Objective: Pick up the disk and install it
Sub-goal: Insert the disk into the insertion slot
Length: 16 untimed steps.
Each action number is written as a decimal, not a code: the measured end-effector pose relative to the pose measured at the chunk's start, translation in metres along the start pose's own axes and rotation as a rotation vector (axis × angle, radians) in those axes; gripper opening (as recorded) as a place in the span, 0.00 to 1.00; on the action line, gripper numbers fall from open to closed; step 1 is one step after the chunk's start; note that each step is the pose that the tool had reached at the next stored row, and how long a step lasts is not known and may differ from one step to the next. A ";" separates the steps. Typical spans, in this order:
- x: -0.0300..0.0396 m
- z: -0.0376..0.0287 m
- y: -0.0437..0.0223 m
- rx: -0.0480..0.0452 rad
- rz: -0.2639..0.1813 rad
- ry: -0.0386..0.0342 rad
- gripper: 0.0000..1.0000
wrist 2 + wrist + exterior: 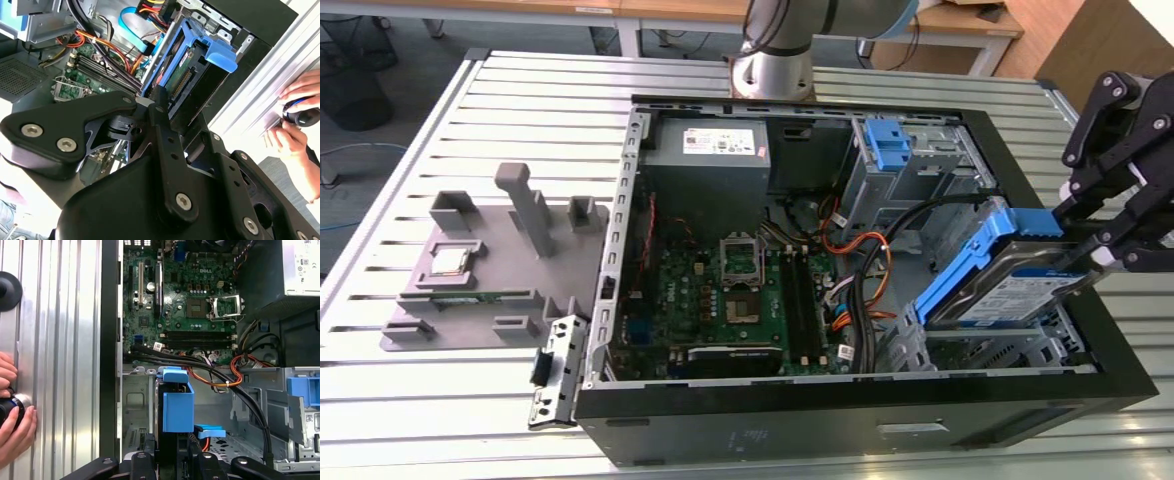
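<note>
The silver disk (1017, 287) has a blue-and-white label facing sideways and a blue bracket along its edges. It hangs tilted over the computer case (854, 425), its long axis rising toward the exterior view's right, where the gripper (1091, 250) clamps it.

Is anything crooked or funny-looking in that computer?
Yes. The disk is tilted. The gripper holds one end up above the computer case, so it isn't lying flat in a bay. Also, a person's hand is on the table right beside the case.

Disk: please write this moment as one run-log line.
gripper: shut on disk | disk: tilted, lower end inside computer case | install: not yet seated
</note>
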<state>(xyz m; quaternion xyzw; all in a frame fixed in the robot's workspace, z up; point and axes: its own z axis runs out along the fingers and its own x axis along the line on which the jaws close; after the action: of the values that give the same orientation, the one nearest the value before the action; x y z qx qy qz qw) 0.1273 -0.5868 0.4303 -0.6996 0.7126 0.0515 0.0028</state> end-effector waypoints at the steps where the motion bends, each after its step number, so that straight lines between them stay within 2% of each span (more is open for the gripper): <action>1: 0.0001 0.0011 -0.0001 0.0000 0.000 0.0000 0.35; 11: 0.0002 0.0023 -0.0002 0.0000 0.000 0.0000 0.35; 16: 0.0004 0.0053 -0.0004 0.0000 0.000 0.0000 0.35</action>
<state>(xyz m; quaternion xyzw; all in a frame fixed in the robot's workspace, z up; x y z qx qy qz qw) 0.1273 -0.5868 0.4250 -0.6997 0.7126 0.0515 0.0028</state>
